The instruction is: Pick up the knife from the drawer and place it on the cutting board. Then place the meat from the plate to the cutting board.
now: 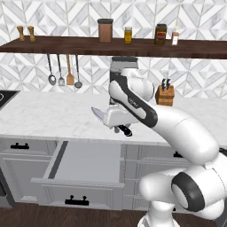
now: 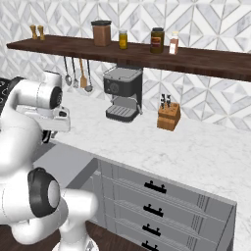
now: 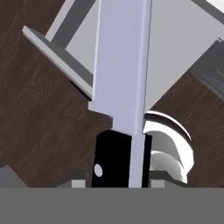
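Knife point(image 3: 124, 74) in jaws, above drawer point(image 1: 86, 162)

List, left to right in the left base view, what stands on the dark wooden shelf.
Two small brown wooden shakers → tall brown canister with a dark lid → small yellow jar → dark jar with a yellow label → small pale bottle with a reddish band.
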You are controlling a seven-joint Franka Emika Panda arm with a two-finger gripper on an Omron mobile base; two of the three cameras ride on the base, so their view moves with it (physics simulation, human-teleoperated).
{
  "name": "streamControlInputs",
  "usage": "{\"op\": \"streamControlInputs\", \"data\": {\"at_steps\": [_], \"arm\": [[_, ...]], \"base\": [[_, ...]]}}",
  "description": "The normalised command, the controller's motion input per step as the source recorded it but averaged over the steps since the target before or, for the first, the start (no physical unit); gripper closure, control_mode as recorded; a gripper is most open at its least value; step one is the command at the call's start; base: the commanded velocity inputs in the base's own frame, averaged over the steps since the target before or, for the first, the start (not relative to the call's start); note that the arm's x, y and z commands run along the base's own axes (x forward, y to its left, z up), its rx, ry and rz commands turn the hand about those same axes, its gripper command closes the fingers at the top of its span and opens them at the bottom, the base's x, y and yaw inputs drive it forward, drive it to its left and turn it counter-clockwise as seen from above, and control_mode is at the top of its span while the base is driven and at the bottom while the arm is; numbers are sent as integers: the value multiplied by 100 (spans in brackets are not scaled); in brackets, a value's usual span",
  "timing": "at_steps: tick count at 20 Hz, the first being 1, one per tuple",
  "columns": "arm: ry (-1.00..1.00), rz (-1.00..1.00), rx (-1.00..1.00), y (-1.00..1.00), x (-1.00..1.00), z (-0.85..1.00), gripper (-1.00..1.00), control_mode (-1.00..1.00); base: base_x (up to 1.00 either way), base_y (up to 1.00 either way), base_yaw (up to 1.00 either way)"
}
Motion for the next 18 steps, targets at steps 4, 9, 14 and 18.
{"op": "streamControlInputs", "data": {"at_steps": [4, 9, 14, 18], "arm": [[1, 5, 0, -100, 0, -9, 100, -100], [0, 0, 0, -52, 0, -1, 100, -100], [0, 0, 0, 0, 0, 0, 100, 100], [0, 0, 0, 0, 0, 0, 100, 100]], "base": [[0, 0, 0], [0, 0, 0], [0, 0, 0], [-33, 0, 0]]}}
